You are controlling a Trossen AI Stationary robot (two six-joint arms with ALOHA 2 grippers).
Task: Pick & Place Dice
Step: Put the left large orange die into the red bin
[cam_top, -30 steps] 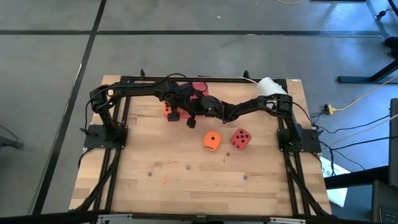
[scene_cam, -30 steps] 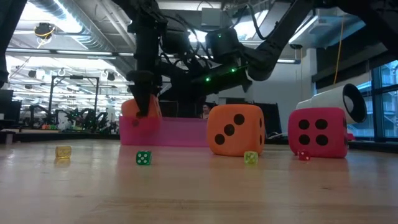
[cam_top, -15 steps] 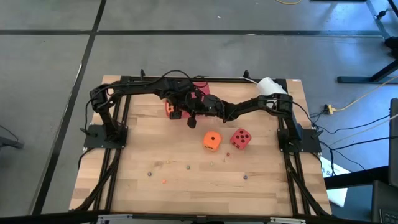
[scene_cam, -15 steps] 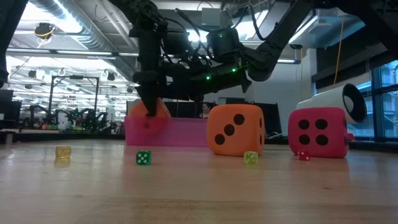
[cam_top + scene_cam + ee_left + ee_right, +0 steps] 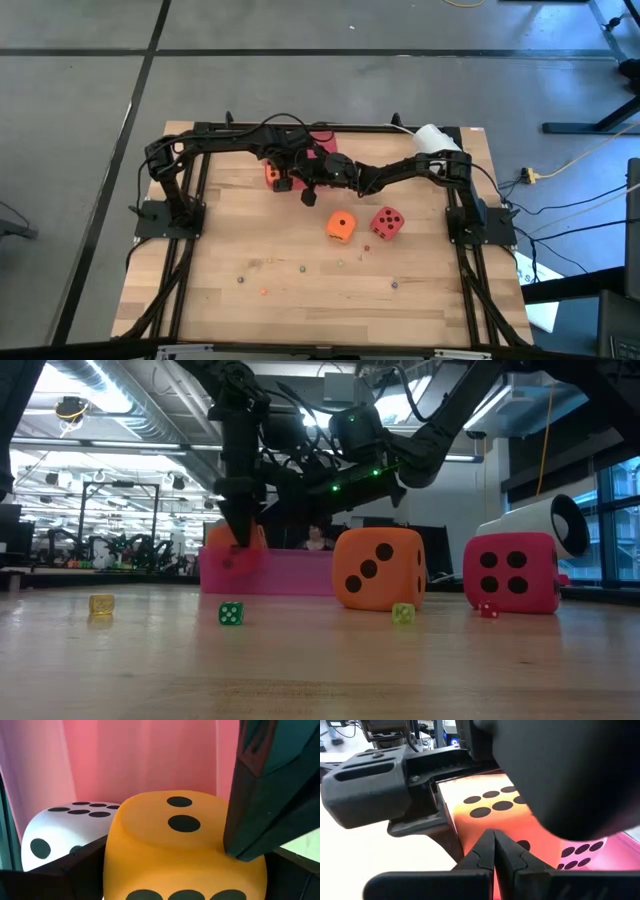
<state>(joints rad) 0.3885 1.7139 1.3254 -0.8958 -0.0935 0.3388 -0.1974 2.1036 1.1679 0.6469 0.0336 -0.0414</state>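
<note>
My left gripper (image 5: 282,182) is open over an orange die (image 5: 271,175) at the left end of the red tray (image 5: 322,143). In the low view the die (image 5: 236,534) shows above the tray's near wall (image 5: 285,572). A white die (image 5: 62,827) sits beside it in the tray, also seen in the right wrist view (image 5: 582,852). A second orange die (image 5: 341,225) and a red die (image 5: 387,223) rest on the table. My right gripper (image 5: 308,195) is shut and hovers just right of the left one. My left gripper holds its two fingers apart over the orange die. The fingers come from above, pointing down. The six-pip face (image 5: 180,817) is up. The tray's wall hides the die's underside.
Several tiny coloured dice lie on the near half of the table, such as a green one (image 5: 231,614) and a yellow one (image 5: 101,604). A white roll (image 5: 437,138) lies at the far right corner. Black frame rails (image 5: 190,250) run along both sides.
The orange die has moved a little toward the table's right, still at the tray's left end. Both of the big dice on the table have stayed put.
</note>
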